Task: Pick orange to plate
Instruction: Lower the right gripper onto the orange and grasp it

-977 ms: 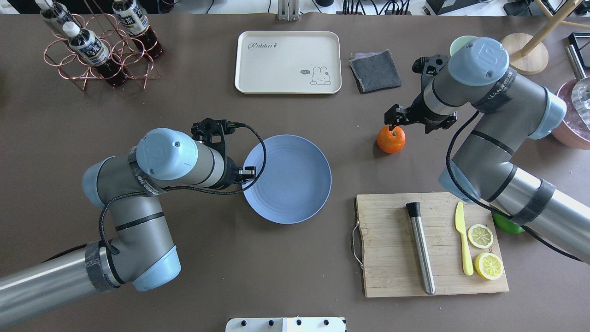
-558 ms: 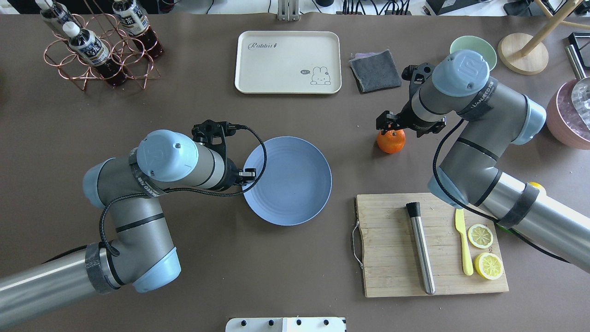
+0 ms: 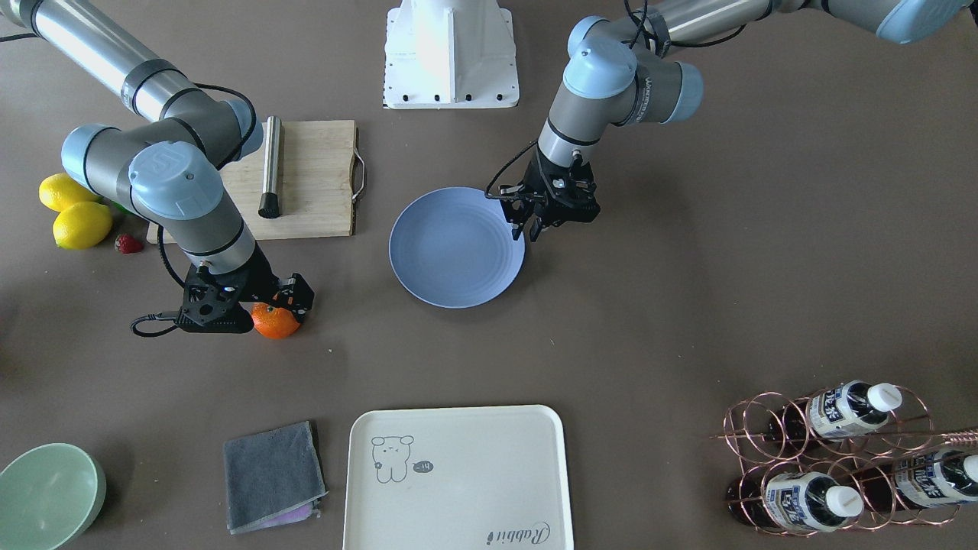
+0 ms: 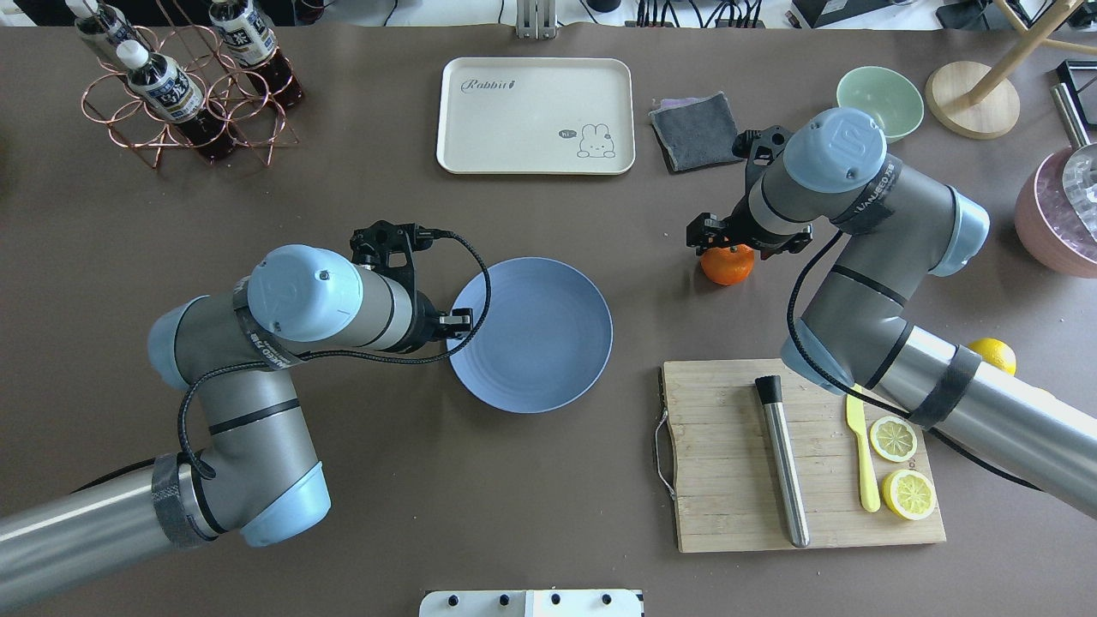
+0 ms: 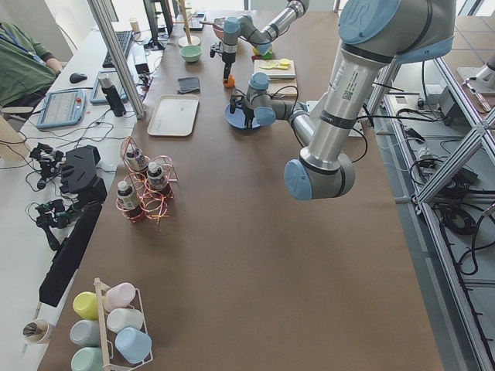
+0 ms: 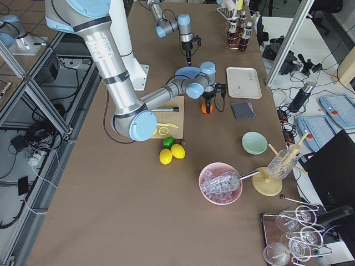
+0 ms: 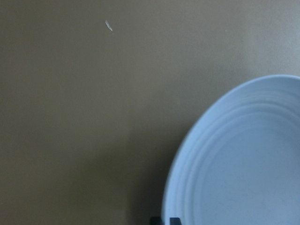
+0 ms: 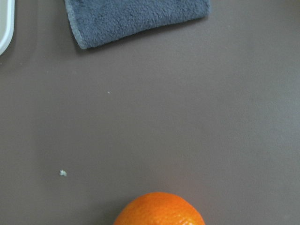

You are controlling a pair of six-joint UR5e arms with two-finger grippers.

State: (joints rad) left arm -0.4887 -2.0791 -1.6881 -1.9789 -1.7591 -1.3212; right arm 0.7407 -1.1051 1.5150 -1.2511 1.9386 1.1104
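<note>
Right tool (image 4: 722, 247) at 1 orange (image 4: 728, 267); 1 plate (image 4: 557, 343) apart.

Seen from overhead, the orange (image 4: 727, 266) lies at two o'clock from the plate (image 4: 548, 343), well apart. The tray (image 4: 514, 128) is at the plate's twelve, the cutting board (image 4: 720, 463) at four, the cloth (image 4: 696, 130) at the orange's twelve.
</note>
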